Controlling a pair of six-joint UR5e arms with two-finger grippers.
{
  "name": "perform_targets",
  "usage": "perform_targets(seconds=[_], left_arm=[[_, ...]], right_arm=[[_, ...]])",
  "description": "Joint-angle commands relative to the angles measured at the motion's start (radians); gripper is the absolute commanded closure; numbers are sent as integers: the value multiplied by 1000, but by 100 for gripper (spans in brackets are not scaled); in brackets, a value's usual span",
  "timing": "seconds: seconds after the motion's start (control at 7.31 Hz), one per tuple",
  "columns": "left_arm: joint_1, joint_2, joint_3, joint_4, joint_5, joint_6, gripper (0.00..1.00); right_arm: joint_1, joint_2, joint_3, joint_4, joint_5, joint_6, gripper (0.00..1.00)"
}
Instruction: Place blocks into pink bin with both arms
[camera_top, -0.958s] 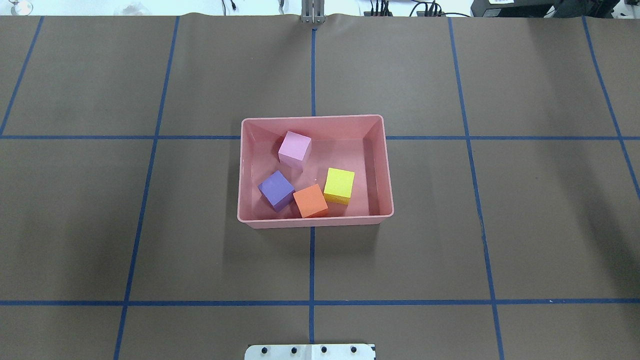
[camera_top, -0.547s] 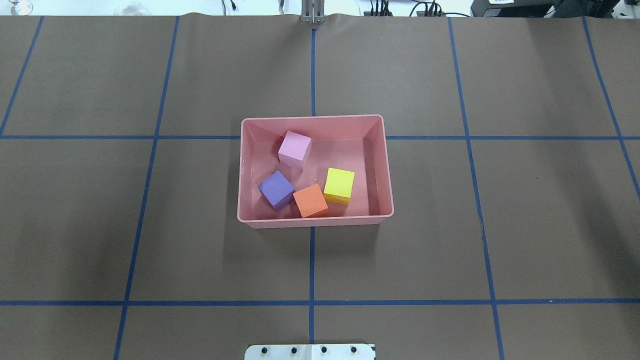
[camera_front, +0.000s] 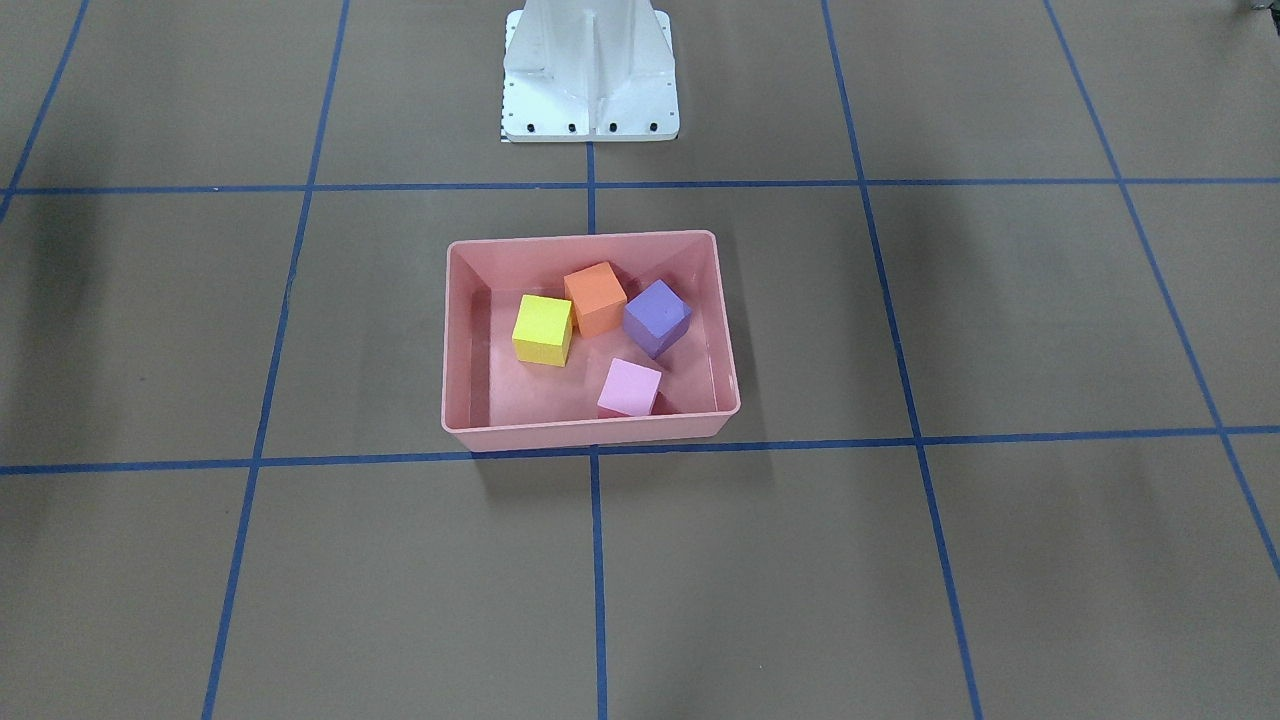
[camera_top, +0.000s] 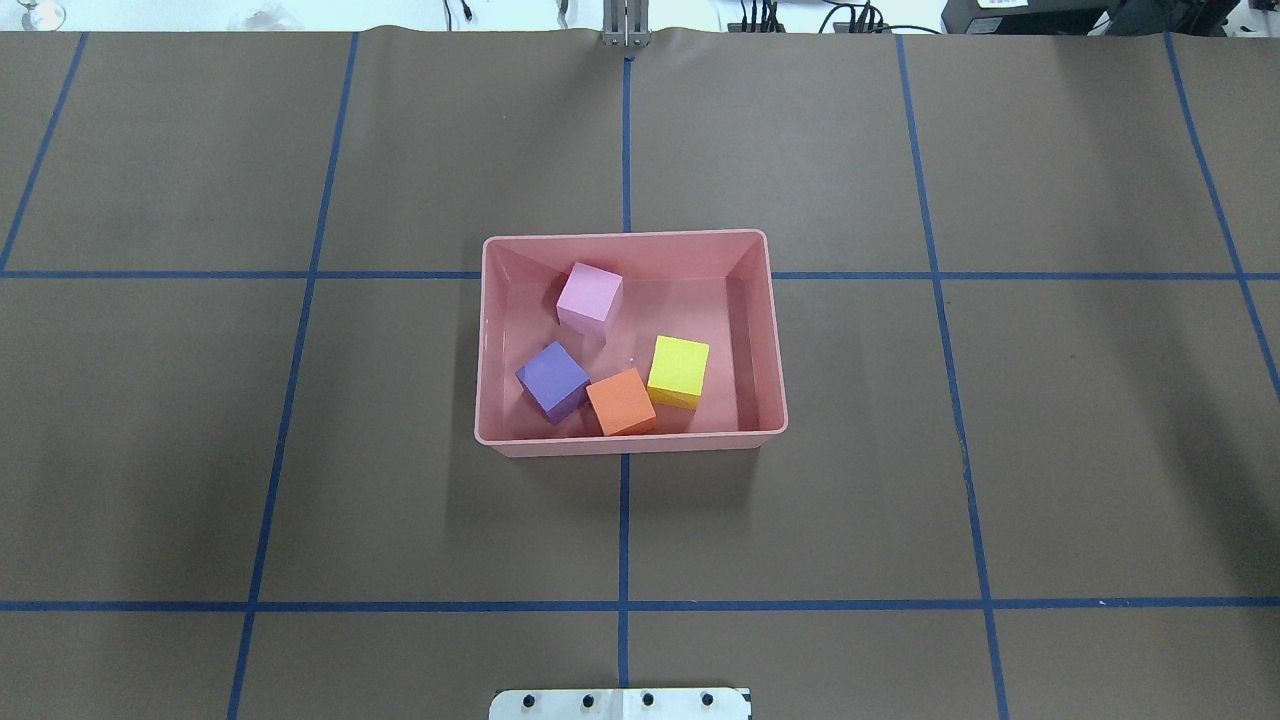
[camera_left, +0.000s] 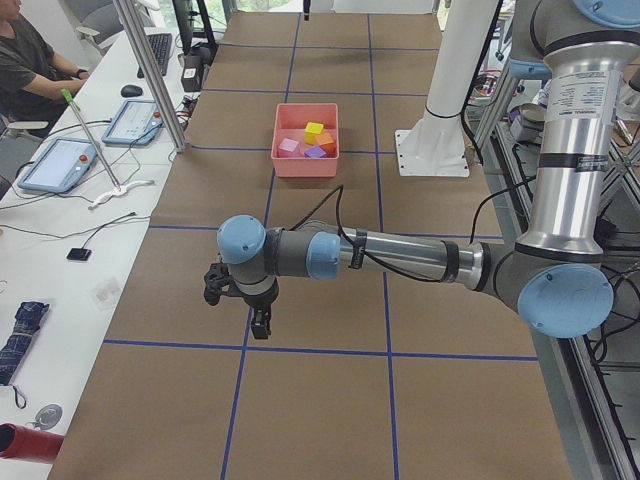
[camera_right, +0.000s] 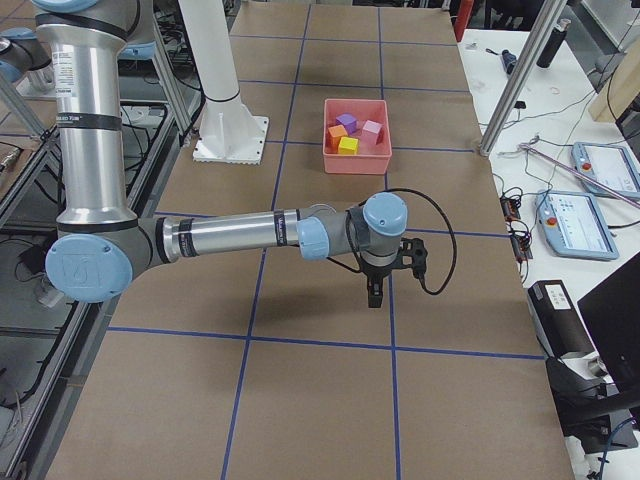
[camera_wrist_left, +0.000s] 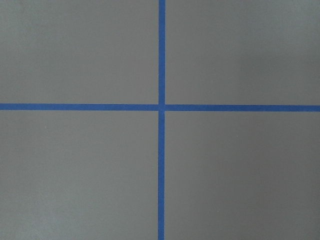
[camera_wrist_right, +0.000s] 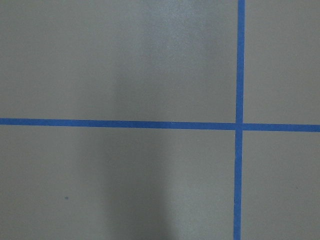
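Overhead exterior shows the pink bin (camera_top: 630, 443) on the tabletop (camera_top: 300, 450) holding the yellow block (camera_top: 679, 368), light pink block (camera_top: 589, 296), purple block (camera_top: 551, 377) and orange block (camera_top: 620, 400). Left fingers (camera_left: 259, 325) and right fingers (camera_right: 375, 295) hang well apart from it, apparently empty; both pairs are spread wide.

Blue tape lines (camera_top: 623, 520) crossed the brown surface (camera_top: 1100, 450); beyond its far edge a seated operator (camera_left: 25, 70) sat near two tablets (camera_left: 60, 165)
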Motion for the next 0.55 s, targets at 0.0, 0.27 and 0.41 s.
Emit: perform_targets(seconds=[0.0,0.27,0.41], left_arm=[[-25,1,3,7,12,-4,0],[-25,3,6,9,12,-4,0],[-27,3,-15,3,13,-4,0]], right_arm=[[4,-8,-4,1,-3,0,0],[13,-27,-3,6,-10,-3,0],[21,-30,-3,7,-10,-12,0]])
